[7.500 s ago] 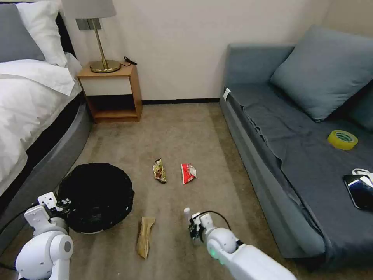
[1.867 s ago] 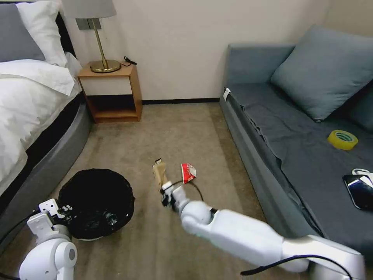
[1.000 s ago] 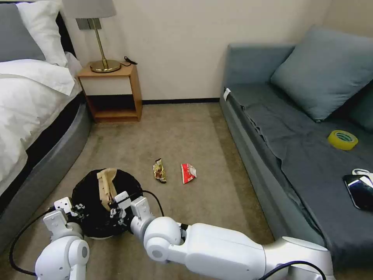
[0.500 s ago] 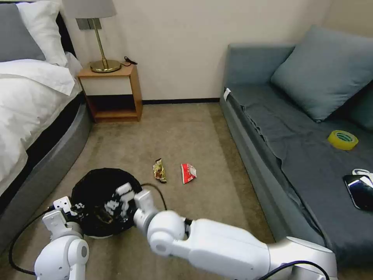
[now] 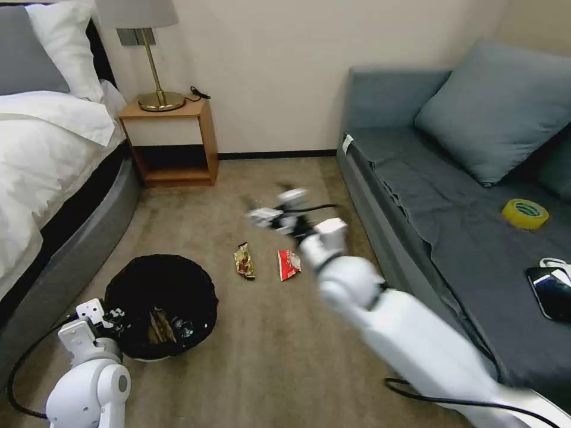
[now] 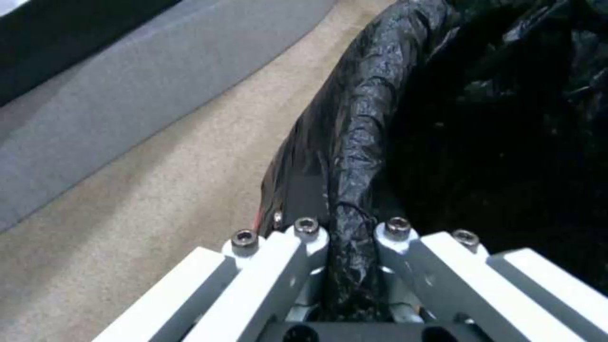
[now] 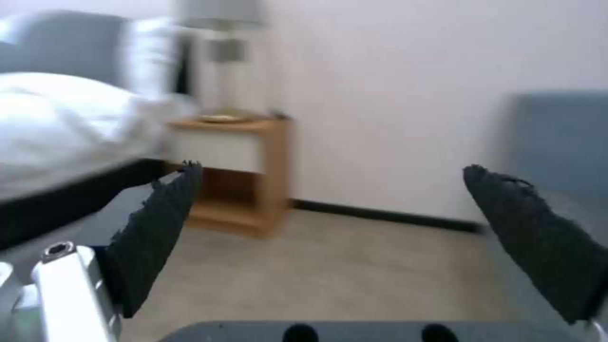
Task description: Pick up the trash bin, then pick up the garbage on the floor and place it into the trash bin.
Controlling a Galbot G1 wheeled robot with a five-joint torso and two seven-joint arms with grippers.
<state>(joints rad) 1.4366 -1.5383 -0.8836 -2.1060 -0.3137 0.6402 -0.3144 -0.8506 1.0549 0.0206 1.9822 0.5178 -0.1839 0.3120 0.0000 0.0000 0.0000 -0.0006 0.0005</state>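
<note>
- Stretching across the lower right of the head view, the long white right arm reaches up to the middle, and its right gripper (image 5: 275,209) hangs above the tan carpet floor (image 5: 267,333), blurred. In the right wrist view its two dark rough pads (image 7: 155,228) stand wide apart with nothing between them.
- Sitting at the lower left of the head view is the low round white trash bin with a crinkly black plastic bag (image 5: 205,297) inside.
- Down in the lower left corner, the white left arm ends at the left gripper (image 5: 110,315), which sits at the bin's left edge. In the left wrist view its white fingers (image 6: 304,237) are squeezed tight on the black bag rim (image 6: 355,156).
- Inside the bin lies a long tan peel-like scrap (image 5: 157,326), next to a small shiny thing too dark to name.
- A crumpled red-white packet (image 5: 288,264) lies on the carpet near the middle of the head view, just below the right gripper.
- A gold-brown wrapper (image 5: 244,261) lies just to the left of the packet, apart from it and up and to the right of the bin.
</note>
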